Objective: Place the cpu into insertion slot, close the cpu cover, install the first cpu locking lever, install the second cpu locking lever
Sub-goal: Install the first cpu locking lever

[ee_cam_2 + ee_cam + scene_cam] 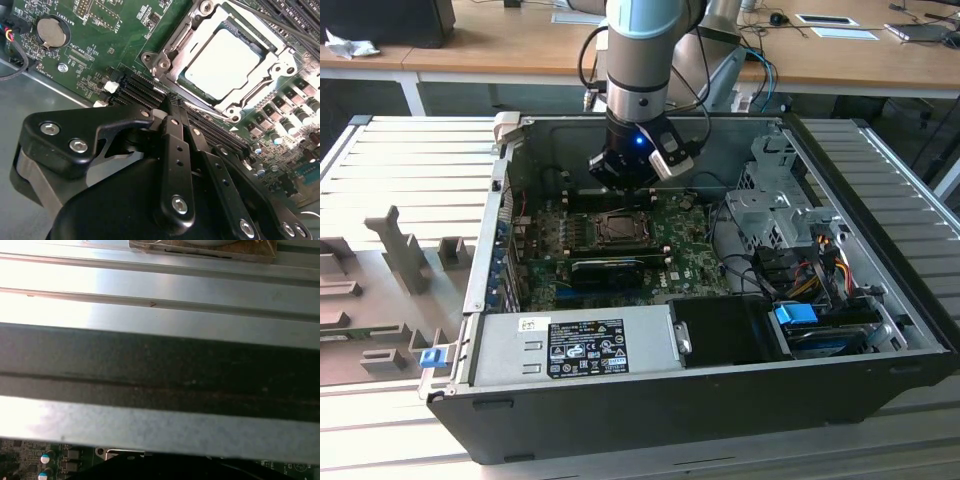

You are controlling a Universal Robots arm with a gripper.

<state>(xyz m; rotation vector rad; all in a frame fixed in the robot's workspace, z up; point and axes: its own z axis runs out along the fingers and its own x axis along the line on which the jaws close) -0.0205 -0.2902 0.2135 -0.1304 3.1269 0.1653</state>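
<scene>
The power supply (510,350), a grey box along the near edge of the open computer case (720,400), carries a black label (586,347) with white print. The green motherboard (100,55) has small white print beside its round coin cell (51,32).

The cpu (222,62) lies flat in its socket in the middle of the board, and its pale silvery top is plain and bright. The cpu cover (172,47) is down over it, as a silvery frame around the edges of the chip.

In the second wrist view the gripper (172,105) has its two black fingers drawn together with nothing between them. The tips are just beside the edge of the socket and the black memory slots (135,90).

In the exterior view the gripper hangs over the far side of the socket, near the far wall of the case. The drive cage (770,200) stands well apart, at the exterior view's right.
</scene>
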